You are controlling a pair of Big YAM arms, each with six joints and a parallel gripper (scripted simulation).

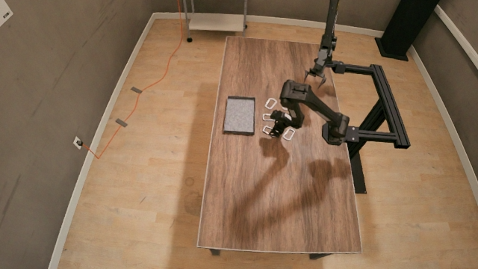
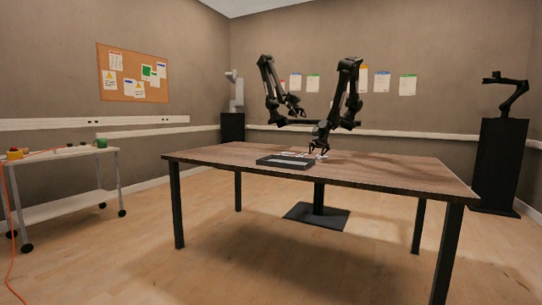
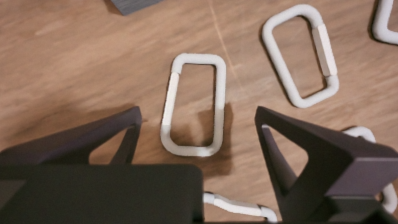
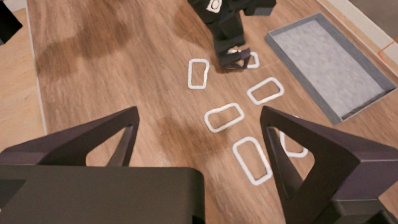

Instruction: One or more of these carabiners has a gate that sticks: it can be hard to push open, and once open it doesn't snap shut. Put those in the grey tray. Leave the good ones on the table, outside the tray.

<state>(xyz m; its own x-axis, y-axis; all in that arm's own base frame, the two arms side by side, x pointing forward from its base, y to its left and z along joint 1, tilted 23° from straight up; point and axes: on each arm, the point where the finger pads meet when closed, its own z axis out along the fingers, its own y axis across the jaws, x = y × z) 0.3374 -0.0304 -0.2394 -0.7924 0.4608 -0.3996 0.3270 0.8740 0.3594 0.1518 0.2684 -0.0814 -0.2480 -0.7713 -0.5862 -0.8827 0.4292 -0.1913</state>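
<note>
Black left gripper point(image 1: 276, 133) point(image 2: 318, 152) point(image 3: 199, 114) point(image 4: 236, 59) is hovering low over the table point(image 1: 284, 209) point(image 2: 381, 171), fingers standing wide, gripping nothing. One white carabiner point(image 3: 220, 105) point(image 4: 257, 60) is lying flat below, showing between the fingertips in the left wrist view, its gate sitting in line with the frame. Second carabiner point(image 1: 267, 113) point(image 3: 280, 62) point(image 4: 265, 102) is lying just beside it, on the far side. Third carabiner point(image 1: 293, 134) point(image 3: 237, 206) point(image 4: 190, 75) is lying to the right, partly hiding behind the gripper in the left wrist view. Of the remaining three, two are lying farther back and one close by the gripper, so all six are resting on the table, outside the tray. Grey tray point(image 1: 255, 116) point(image 2: 284, 165) point(image 4: 306, 79) is sitting left of the group. Black right gripper point(image 1: 314, 79) point(image 2: 298, 114) point(image 4: 200, 114) is hanging at far right, above the table, fingers also standing wide, holding nothing
</note>
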